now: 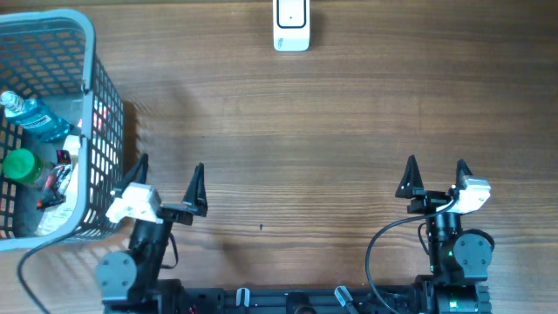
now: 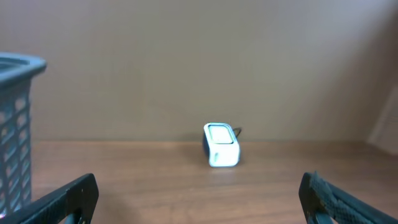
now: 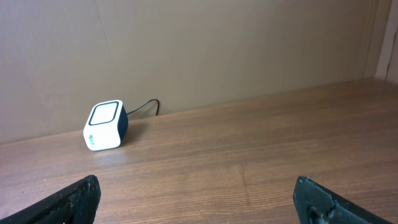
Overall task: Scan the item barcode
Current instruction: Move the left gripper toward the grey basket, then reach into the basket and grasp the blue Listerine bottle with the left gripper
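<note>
A white barcode scanner [image 1: 291,26] stands at the table's far edge; it also shows in the left wrist view as the scanner [image 2: 221,145] and in the right wrist view as the scanner [image 3: 105,125]. Items lie in a grey mesh basket [image 1: 91,113] at the left: a blue-liquid bottle [image 1: 33,117], a green-capped bottle [image 1: 23,166] and a small dark packet [image 1: 57,179]. My left gripper [image 1: 170,174] is open beside the basket's near right corner, holding nothing. My right gripper [image 1: 435,173] is open at the near right, also holding nothing. No barcode is visible.
The basket's wall [image 2: 15,130] rises at the left of the left wrist view. A black cable [image 3: 144,106] runs from the scanner toward the back wall. Bare wooden tabletop [image 1: 296,139] lies between the grippers and the scanner.
</note>
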